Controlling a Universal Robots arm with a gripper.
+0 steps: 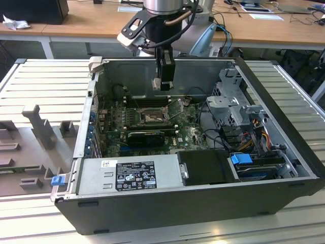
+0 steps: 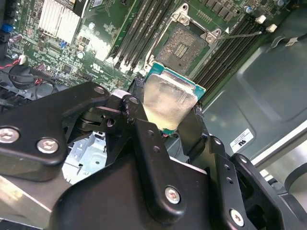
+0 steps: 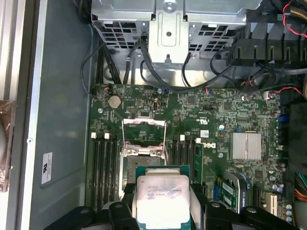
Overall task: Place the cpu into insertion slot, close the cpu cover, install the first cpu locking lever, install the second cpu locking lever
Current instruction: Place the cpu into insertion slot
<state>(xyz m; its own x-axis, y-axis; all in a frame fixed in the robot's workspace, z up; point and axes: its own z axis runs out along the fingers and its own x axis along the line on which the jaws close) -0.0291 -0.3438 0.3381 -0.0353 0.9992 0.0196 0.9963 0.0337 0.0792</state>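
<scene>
The cpu (image 3: 163,197), a small square chip with a silver-grey top and a green edge, sits between the fingers of my gripper (image 3: 163,201), which is shut on it by its sides. In the second wrist view the cpu (image 2: 170,100) hangs above the motherboard, a short way off from the insertion slot (image 2: 182,45), whose grey contact field lies bare. The cpu cover (image 3: 144,130) stands flipped open at the slot's far side. A thin metal lever (image 2: 242,34) sticks out beside the slot. In the exterior view my gripper (image 1: 163,84) hangs inside the open case, above the slot (image 1: 151,118).
Long black memory slots (image 3: 103,165) flank the socket on both sides. A black panel, the power supply (image 1: 127,175), a metal drive cage (image 1: 231,101) and loose cables (image 3: 158,72) crowd the case. The case walls (image 1: 96,96) ring the board.
</scene>
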